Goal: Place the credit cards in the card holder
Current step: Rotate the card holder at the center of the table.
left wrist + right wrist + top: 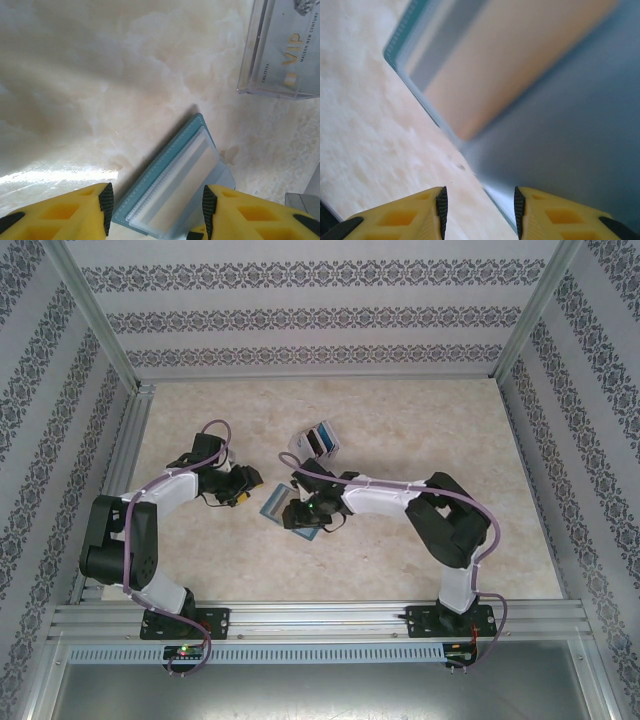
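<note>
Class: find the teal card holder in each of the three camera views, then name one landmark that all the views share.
Top external: card holder at table centre, between the two arms' tips.
Left wrist: card holder at bottom centre, between the yellow fingers.
Right wrist: card holder at upper right, running off the edges.
Shared landmark: the marbled tabletop under it.

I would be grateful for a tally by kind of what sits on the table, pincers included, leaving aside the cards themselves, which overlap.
Pincers: 2, the left pincer and the right pincer, both open
Card holder: 1, teal, lying open
Clear plastic box: 1
Total: 4
</note>
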